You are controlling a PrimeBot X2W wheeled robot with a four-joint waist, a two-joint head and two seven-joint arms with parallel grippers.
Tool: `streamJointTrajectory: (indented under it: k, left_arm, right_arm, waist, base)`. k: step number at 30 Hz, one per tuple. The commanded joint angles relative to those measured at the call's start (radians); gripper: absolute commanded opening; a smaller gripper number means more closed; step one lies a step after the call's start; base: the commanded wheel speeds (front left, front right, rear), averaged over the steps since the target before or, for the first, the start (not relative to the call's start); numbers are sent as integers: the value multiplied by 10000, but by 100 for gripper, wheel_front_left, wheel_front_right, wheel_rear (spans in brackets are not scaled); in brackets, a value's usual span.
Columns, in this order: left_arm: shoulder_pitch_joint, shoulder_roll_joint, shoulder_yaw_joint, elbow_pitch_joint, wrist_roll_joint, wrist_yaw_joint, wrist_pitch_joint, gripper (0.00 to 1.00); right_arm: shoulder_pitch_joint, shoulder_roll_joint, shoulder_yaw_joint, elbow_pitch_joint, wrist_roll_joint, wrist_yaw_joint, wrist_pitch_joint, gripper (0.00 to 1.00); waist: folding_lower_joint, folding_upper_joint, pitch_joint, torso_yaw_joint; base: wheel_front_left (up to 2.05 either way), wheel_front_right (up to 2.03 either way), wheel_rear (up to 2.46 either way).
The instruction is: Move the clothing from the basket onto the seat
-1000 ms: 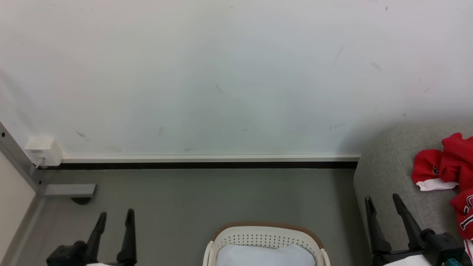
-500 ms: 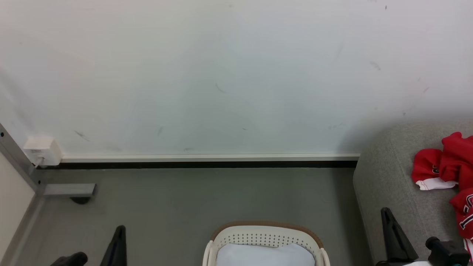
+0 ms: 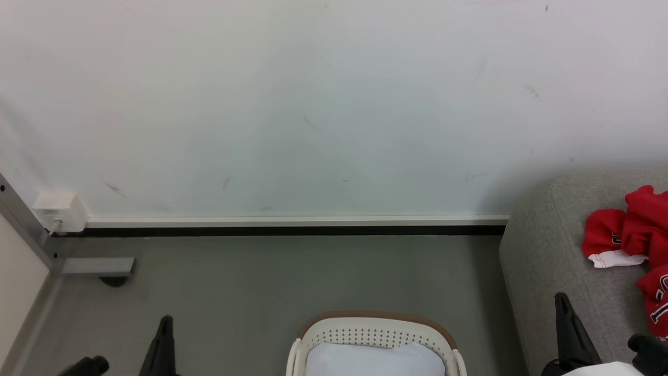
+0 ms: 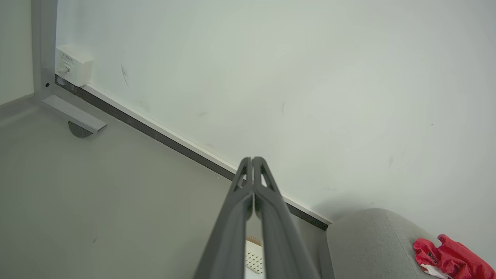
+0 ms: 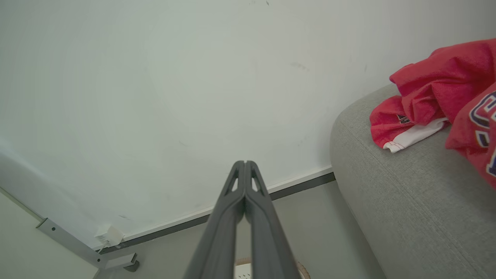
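The clothing, two red jerseys with white trim, lies crumpled on the grey seat (image 3: pixel 548 250) at the right: one bunched piece (image 3: pixel 621 235) and one with dark numerals (image 3: pixel 655 297) at the frame edge. The right wrist view has the clothing (image 5: pixel 434 97) close by on the seat (image 5: pixel 407 193). The white basket (image 3: pixel 376 319) with its brown rim stands on the floor at bottom centre, with just its pale pad showing inside. My left gripper (image 3: pixel 165 326) is shut and holds nothing, left of the basket. My right gripper (image 3: pixel 563 308) is shut and holds nothing, in front of the seat's corner.
A white wall with a dark baseboard (image 3: pixel 292 230) runs behind the grey floor. A grey metal frame leg with a foot (image 3: pixel 99 267) and a white wall box (image 3: pixel 58 210) sit at the far left.
Both grippers have gone from open to shut and sunk lower in the head view. The clothing and basket have stayed put.
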Motion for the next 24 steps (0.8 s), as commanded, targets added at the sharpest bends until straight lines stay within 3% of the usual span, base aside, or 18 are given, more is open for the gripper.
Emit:
streamJointTrajectory:
  k: [1, 24]
  left_arm:
    - [-281, 32, 69, -193, -381, 3, 51, 0]
    - [-498, -17, 224, -325, -3455, 7, 899, 0]
  right_arm:
    - [-244, -75, -64, -193, 293, -2, 58, 0]
    - [-389, -103, -480, -268, 3384, -6, 884, 0]
  waist:
    - [0, 0, 3, 2]
    - [0, 0, 94, 32]
  base:
    - [0, 0, 0]
    - [0, 0, 0]
